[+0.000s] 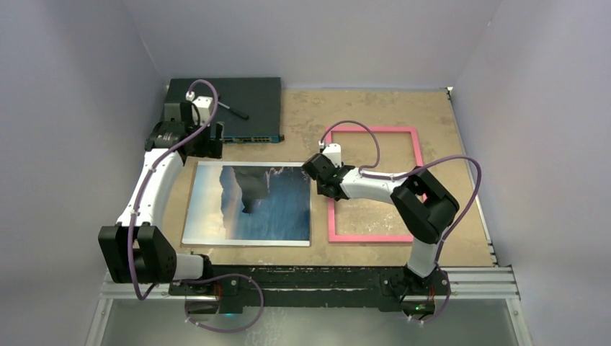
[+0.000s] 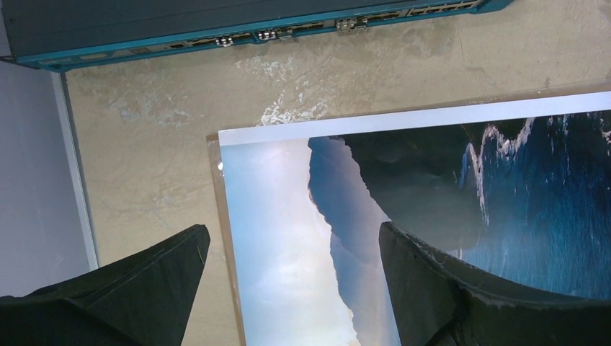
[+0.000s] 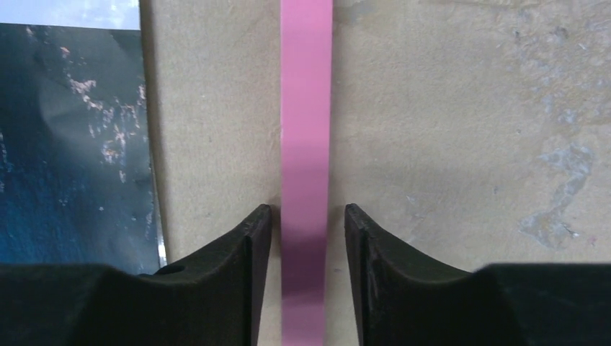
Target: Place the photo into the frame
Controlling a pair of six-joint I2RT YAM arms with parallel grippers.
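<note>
On inspection, my left arm (image 1: 155,180) and right arm (image 1: 367,184) each have white link shells joined by blocky black joint housings, and each stands on a black base at the near rail. A purple cable (image 1: 351,122) loops loosely along each arm, with a small white connector block at each wrist. My left gripper (image 2: 292,238) and right gripper (image 3: 306,216) have matte black, wedge-shaped fingers (image 2: 432,281) that taper to blunt tips, their inner edges scuffed and slightly frayed.

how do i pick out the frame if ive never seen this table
On the tan table, look right of the blue photo. The frame lies flat there, the right gripper straddling its left rail. It alone is a thin pink outline with table showing through.
</note>
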